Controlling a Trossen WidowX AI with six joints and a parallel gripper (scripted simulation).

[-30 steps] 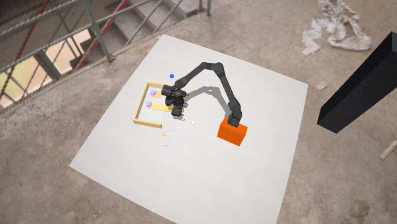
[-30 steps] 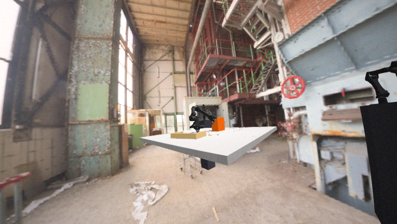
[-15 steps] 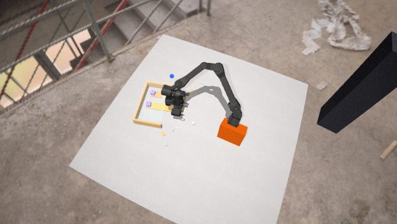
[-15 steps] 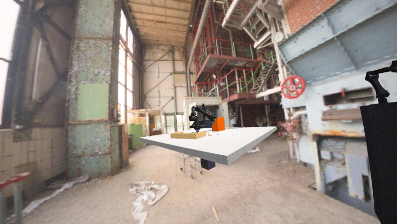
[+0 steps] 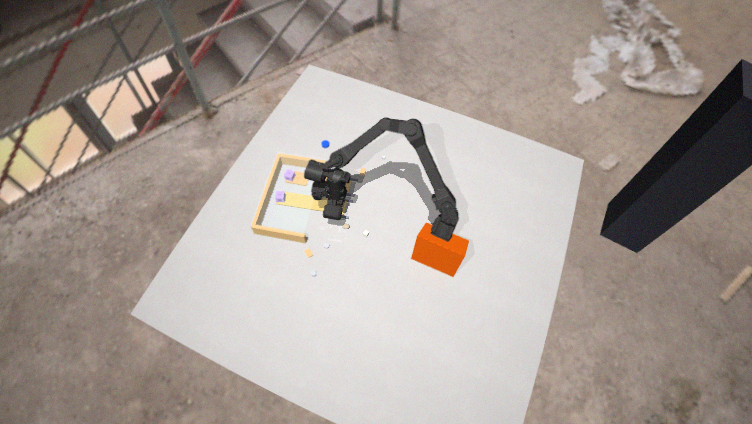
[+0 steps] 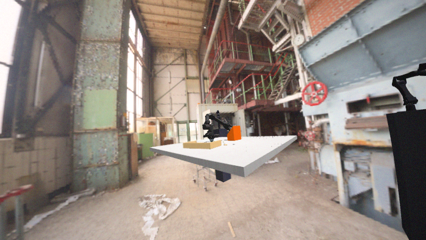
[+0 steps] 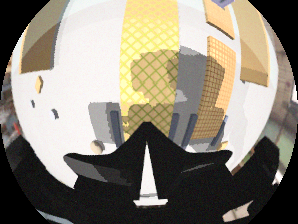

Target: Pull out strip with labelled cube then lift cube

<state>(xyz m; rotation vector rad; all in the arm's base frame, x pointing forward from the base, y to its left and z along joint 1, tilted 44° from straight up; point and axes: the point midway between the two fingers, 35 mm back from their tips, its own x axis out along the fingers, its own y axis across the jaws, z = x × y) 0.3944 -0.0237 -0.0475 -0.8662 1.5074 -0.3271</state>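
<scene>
End effector point(image 5: 337, 213) fully closed, empty, its body hiding the strip's point(image 5: 301, 200) near end.

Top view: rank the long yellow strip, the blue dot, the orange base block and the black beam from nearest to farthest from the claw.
1. Long yellow strip: right beside the claw, reaching into the tray.
2. Blue dot: on the table, beyond the tray's far side.
3. Orange base block: at the arm's foot, across the table.
4. Black beam: off the table, at the picture's right edge.
</scene>
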